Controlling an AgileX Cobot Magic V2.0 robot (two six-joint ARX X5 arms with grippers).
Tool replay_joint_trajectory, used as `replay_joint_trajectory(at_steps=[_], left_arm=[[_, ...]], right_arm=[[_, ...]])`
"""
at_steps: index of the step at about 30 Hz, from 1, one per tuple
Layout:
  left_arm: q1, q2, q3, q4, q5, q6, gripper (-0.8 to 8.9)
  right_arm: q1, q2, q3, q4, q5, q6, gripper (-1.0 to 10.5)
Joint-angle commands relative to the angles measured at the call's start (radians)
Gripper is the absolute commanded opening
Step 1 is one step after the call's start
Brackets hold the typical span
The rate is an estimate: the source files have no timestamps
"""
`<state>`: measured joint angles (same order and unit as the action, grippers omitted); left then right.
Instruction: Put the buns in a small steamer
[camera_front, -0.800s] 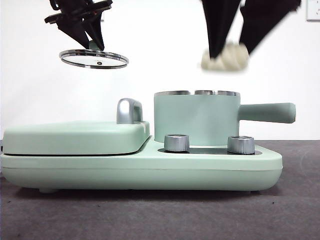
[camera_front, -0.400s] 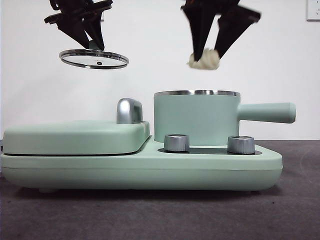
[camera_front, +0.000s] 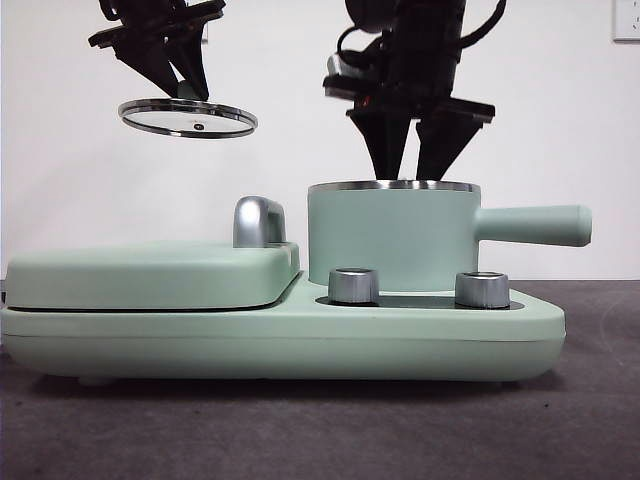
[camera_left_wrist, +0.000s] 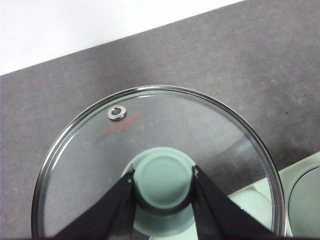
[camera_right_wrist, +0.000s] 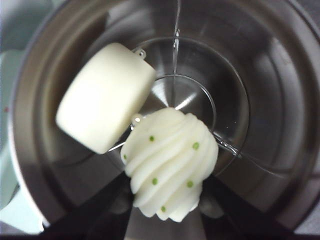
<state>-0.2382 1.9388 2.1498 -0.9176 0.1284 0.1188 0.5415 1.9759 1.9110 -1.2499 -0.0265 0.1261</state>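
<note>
Looking across the bench, the right hand (camera_front: 412, 172) dips into the steamer (camera_front: 392, 240); the left hand (camera_front: 180, 88) holds the lid (camera_front: 188, 117) aloft. Its wrist view shows jaws clamping the knob (camera_left_wrist: 163, 181). The right's shows jaws gripping the ridged bun (camera_right_wrist: 170, 162), the smooth bun (camera_right_wrist: 106, 103) just beyond.

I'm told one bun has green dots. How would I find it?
Look for the mint-green pot with the long side handle, where the right claw reaches inside. Two pale buns sit in its steel bowl. Yours is the ridged, shell-shaped bun with small green specks; its neighbour, the plain bun, is smooth.
</note>
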Motion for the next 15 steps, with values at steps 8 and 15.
replay_joint_trajectory(at_steps=[8,15], left_arm=[[-0.004,0.017,0.041,0.02,0.003,-0.004,0.16],[-0.004,0.017,0.041,0.02,0.003,-0.004,0.16]], right_arm=[[-0.021,0.061,0.023,0.007,0.001,-0.01,1.8],[-0.035,0.065,0.023,0.007,0.0,-0.006,2.5]])
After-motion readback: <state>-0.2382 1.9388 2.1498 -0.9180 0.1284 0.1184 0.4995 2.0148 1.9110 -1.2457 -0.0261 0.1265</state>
